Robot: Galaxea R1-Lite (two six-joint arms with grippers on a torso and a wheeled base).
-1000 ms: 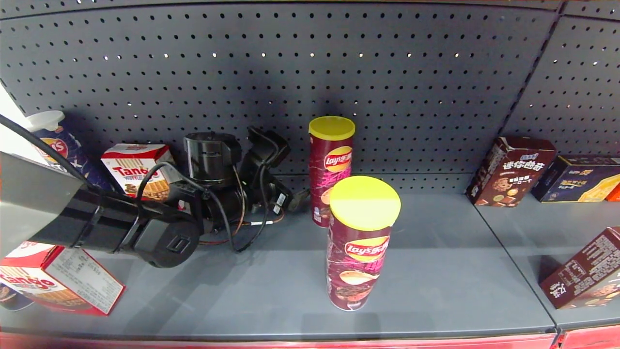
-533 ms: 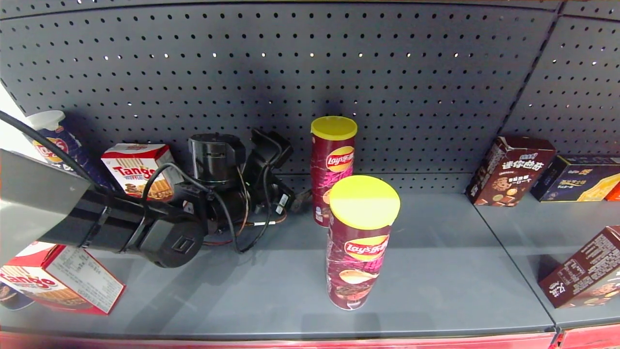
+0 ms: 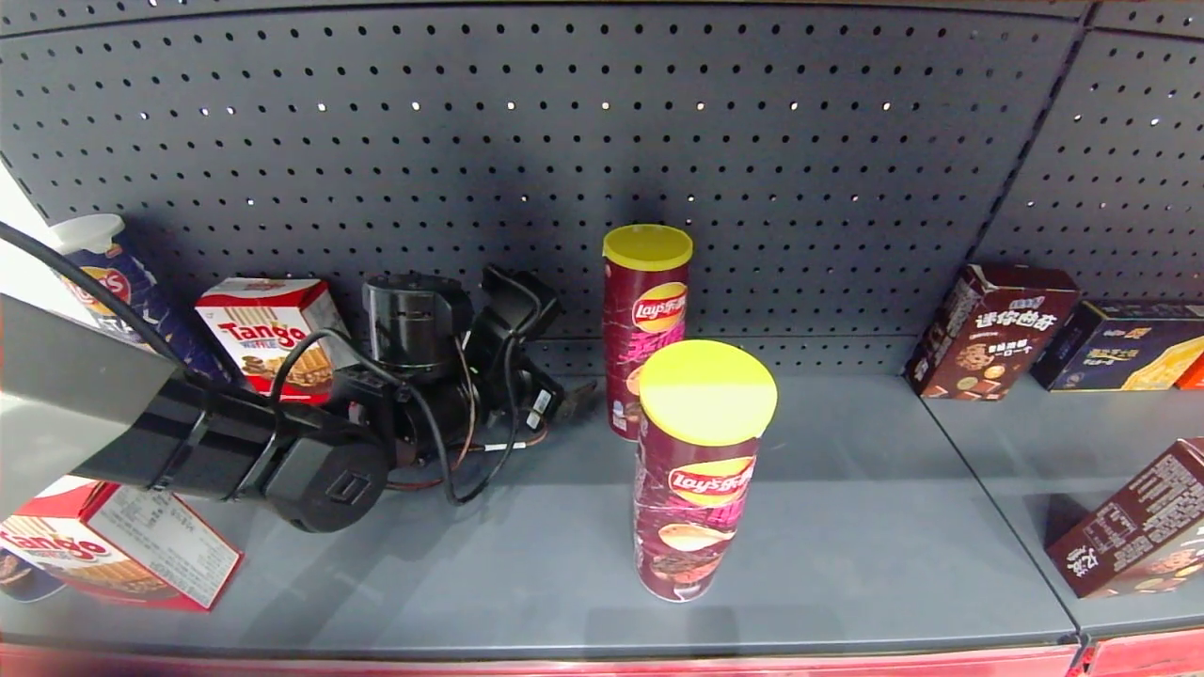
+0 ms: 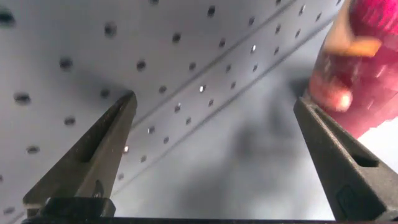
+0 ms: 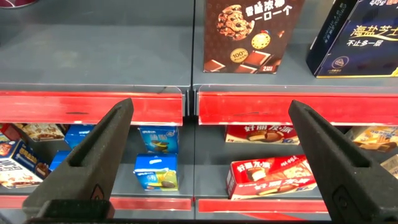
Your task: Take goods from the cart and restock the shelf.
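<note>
Two maroon chip cans with yellow lids stand upright on the grey shelf [image 3: 865,527]. The front can [image 3: 701,470] is near the middle, and the rear can [image 3: 644,329] stands close to the pegboard. My left gripper [image 3: 574,397] lies low on the shelf just left of the rear can, open and apart from it. In the left wrist view the left gripper [image 4: 214,98] has nothing between its fingers, with the rear can [image 4: 367,56] just outside one finger. My right gripper [image 5: 210,104] is open and holds nothing, facing lower shelves.
Wafer boxes [image 3: 268,329] [image 3: 113,550] and a blue chip can [image 3: 108,273] sit at the shelf's left. Brown cookie boxes [image 3: 997,329] [image 3: 1138,522] and a navy box [image 3: 1129,348] sit on the right. Red-edged lower shelves [image 5: 124,107] hold more boxes.
My left arm has barely moved and is still just left of the rear can. Both cans stand where they were.
</note>
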